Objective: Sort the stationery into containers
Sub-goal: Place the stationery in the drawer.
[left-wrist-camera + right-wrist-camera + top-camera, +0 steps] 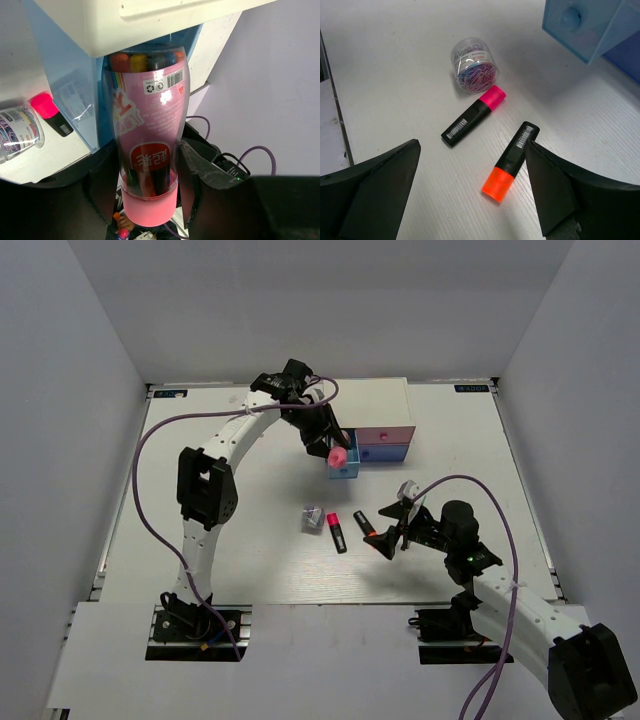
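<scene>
My left gripper (330, 445) (148, 170) is shut on the pink stubby cylinder (340, 455) (150, 145), a clear tube with a pink label and cap. It holds the tube over the pulled-out light blue drawer (346, 470) (75, 85) of the white cabinet (370, 402). My right gripper (392, 528) (472, 150) is open well above the table, with the orange-capped highlighter (364, 524) (512, 162) lying between its fingers, close to the right one. The pink-capped highlighter (335, 531) (472, 117) and the small grey patterned jar of clips (313, 517) (475, 65) lie beside it.
The pink drawer (388, 435) and the blue-violet drawer (388, 453) sit shut in the cabinet front. White walls enclose the table on three sides. The left arm's cable loops over the table's left part.
</scene>
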You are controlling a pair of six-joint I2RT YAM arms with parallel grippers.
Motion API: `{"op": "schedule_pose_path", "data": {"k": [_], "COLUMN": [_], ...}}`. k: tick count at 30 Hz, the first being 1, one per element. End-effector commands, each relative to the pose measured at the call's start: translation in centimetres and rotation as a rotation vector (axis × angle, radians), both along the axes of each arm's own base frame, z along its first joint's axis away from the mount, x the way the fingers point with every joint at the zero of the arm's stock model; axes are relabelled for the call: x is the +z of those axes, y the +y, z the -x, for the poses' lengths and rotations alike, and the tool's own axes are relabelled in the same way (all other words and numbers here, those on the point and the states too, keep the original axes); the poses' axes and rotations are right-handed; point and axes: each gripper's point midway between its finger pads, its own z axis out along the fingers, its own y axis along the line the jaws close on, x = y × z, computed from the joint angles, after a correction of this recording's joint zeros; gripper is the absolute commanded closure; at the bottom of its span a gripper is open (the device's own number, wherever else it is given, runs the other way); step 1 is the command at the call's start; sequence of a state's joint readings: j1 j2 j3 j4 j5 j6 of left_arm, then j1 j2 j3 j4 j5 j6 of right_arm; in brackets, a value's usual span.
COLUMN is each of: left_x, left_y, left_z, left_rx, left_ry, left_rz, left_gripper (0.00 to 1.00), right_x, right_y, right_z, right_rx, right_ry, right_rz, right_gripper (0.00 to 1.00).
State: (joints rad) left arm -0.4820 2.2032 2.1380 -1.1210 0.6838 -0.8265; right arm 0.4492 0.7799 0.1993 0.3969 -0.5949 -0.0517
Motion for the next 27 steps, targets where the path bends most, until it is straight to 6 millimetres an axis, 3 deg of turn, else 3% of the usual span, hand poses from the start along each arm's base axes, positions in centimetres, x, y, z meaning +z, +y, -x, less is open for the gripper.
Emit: {"op": "schedule_pose_path", "data": {"k": [1, 12, 14, 18, 22, 27], "left_x": [1.8, 1.3, 1.3, 1.4, 2.2, 4.3], "left_y": [-0.4, -0.8, -0.8, -0.7, -0.9, -0.8], "left_z": [-0.1, -0.9, -0.9, -1.1, -1.4, -1.4], "left_rx": [-0.018, -0.001, -0.001, 0.004, 0.011, 0.024], "left_ry": [-0.049, -0.039, -0.039, -0.051, -0.064, -0.106], "left_rz": [0.027, 0.02, 0.02, 0.015, 0.026, 0.043], "left_gripper": [0.53, 0.5, 0.42, 0.34, 0.25, 0.24], "right_x": [1.1, 1.2, 1.2, 1.2, 1.2, 1.2], "right_y": [-0.1, -0.4, -0.5, -0.6, -0.6, -0.7], "right_z": [-0.7, -0.9, -0.9, -1.0, -0.9, -1.0], "right_rx": [-0.022, -0.043, -0.044, -0.052, -0.048, -0.052], "right_ry": [-0.051, -0.065, -0.065, -0.064, -0.066, -0.063], "right_rz": [-0.029, -0.041, -0.043, -0.045, -0.045, -0.047], "right_gripper": [0.1, 0.1, 0.1, 0.1, 0.1, 0.1]}}
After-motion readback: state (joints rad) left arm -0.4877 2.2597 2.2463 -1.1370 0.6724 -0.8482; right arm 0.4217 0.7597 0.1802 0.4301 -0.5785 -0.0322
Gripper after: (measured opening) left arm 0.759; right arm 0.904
